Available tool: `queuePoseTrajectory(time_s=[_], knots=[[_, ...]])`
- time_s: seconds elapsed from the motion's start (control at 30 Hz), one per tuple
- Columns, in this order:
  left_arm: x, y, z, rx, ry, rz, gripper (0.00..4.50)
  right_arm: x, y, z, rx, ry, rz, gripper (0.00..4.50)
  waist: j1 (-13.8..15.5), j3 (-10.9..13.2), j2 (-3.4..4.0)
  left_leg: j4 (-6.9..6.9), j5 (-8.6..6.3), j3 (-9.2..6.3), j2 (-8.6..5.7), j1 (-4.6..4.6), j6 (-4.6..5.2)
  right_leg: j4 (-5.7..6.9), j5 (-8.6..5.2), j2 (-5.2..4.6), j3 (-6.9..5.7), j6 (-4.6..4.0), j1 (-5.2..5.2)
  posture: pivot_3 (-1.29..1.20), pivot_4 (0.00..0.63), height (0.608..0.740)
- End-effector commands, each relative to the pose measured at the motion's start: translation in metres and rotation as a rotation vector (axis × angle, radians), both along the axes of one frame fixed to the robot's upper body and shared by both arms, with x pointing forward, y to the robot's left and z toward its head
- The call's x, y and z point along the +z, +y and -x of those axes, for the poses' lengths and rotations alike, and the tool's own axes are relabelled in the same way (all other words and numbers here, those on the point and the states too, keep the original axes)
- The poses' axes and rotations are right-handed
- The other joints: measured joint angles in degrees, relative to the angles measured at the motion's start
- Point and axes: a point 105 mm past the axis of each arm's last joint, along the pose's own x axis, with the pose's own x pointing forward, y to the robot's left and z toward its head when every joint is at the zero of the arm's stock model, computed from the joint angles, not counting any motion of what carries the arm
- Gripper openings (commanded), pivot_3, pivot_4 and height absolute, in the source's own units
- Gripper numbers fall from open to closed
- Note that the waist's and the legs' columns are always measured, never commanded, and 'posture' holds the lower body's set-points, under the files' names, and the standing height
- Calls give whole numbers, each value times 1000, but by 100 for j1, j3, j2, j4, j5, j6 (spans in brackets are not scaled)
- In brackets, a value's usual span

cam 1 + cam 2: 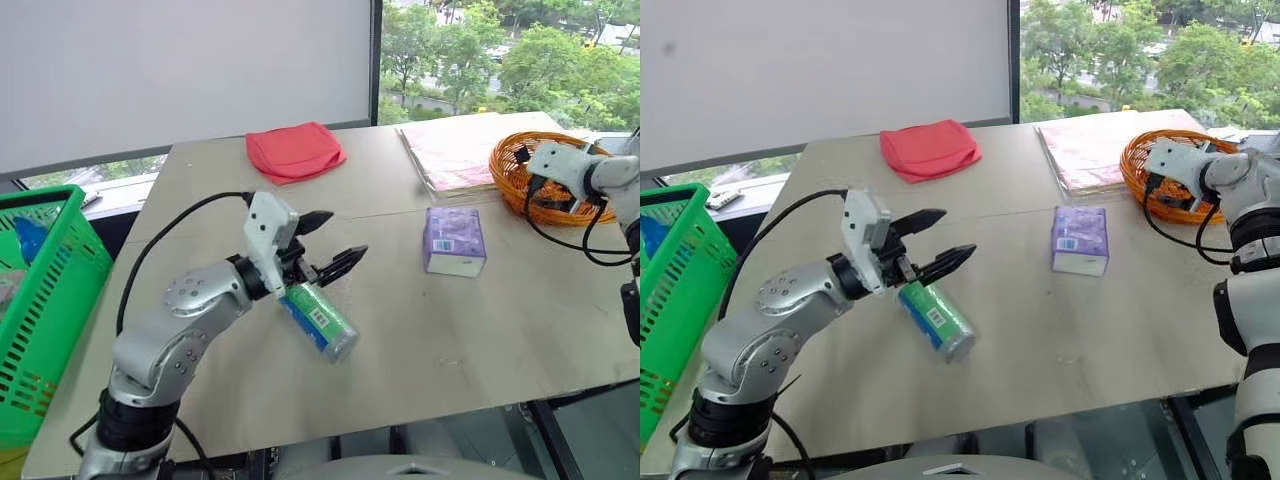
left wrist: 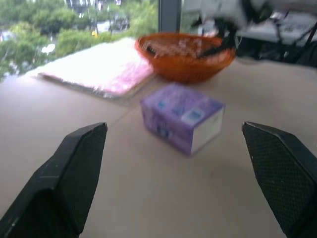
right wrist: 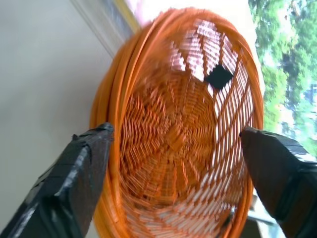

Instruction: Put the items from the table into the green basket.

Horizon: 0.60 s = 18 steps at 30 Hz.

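Green cylinder (image 1: 318, 319) lies on its side on the table (image 1: 470, 330), just below the left gripper (image 1: 322, 243), whose fingers are spread wide and hold nothing. Purple pack (image 1: 454, 241) sits well apart to the right, near the orange wicker basket (image 1: 545, 178). Right gripper (image 3: 176, 144) hangs over that wicker basket, fingers spread, empty. Green basket (image 1: 45, 290) stands at the table's left edge; something blue shows inside it.

Judged step: the left arm is lining up on an item, and neither one is picked. The wrist view frames the purple pack between the fingers, so the target is unclear. Next move calls for lowering around one item, closing, then carrying it left to the green basket.
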Motion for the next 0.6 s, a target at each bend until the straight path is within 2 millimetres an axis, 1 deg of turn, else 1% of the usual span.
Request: queuePoseTrajectory(time_s=[0.03,0.07,0.1,0.13,0.17,0.2,0.23,0.3,0.33,0.4,0.47,0.5,0.57,0.6], knots=[[5,13,18,-35,-60,-81,4500,34,59,21,266,34,-360,4484,4,0,0,3,-1,-4,7,0,1,-1,0,4,-4,0,2,23,0,740],[2,17,23,-67,-50,-116,4500,32,74,41,378,84,-471,4484,47,-2,-4,5,-1,-14,10,-3,1,-1,0,5,-12,-1,3,25,0,740],[0,21,27,-90,-43,-139,4500,31,83,57,456,119,-536,4484,114,-8,-13,6,-1,-27,10,-10,1,-3,-1,5,-24,-1,2,27,0,740],[-3,23,31,-143,-40,-189,4500,24,91,82,532,190,-599,4484,177,-7,-12,9,-2,-43,13,-15,1,-9,-3,5,-40,-5,5,29,0,740],[-5,26,35,-198,-39,-235,4500,15,95,104,580,265,-631,4484,309,-5,-9,11,-2,-51,11,-17,1,-10,-4,2,-48,-7,10,26,0,740],[-6,28,37,-233,-40,-263,4500,9,98,118,593,314,-646,4484,367,-3,-3,13,-2,-71,8,-29,1,-19,-5,0,-67,-8,10,22,0,740],[-7,30,38,-278,-41,-293,4500,-3,99,135,610,378,-645,4484,449,5,15,15,-2,-73,5,-26,1,-24,-6,-3,-71,-9,14,12,0,740],[-9,36,40,-385,-38,-352,4500,-26,102,163,644,440,-644,4484,544,10,31,16,-2,-73,-13,-33,1,-27,-7,-20,-74,-5,13,-14,0,740],[-12,40,42,-441,-31,-393,4500,-33,103,174,652,455,-675,4484,551,10,28,16,-2,-68,-15,-34,1,-33,-8,-22,-78,-4,15,-24,0,740],[-20,48,41,-547,-38,-496,4500,-43,103,186,652,445,-702,4484,496,11,31,21,-2,-49,-11,-25,1,-38,-18,-16,-71,-3,21,-44,0,740],[-27,54,34,-611,-66,-566,4500,-49,103,191,654,435,-689,4484,380,12,35,22,-1,-25,-8,-15,2,-35,-29,-13,-60,6,22,-63,0,740],[-30,55,28,-639,-90,-589,4500,-50,103,193,655,437,-697,4484,347,14,33,24,-1,-5,-4,-7,3,-33,-26,-8,-50,11,24,-68,0,740],[-36,55,15,-712,-161,-662,4500,-44,107,196,661,449,-759,4484,268,14,30,29,0,14,8,-4,3,-32,-23,1,-43,16,24,-90,0,740],[-39,54,10,-745,-179,-669,4500,-43,108,199,673,453,-758,4484,229,15,26,43,0,31,9,-8,3,-31,-20,5,-46,19,25,-94,0,740]])
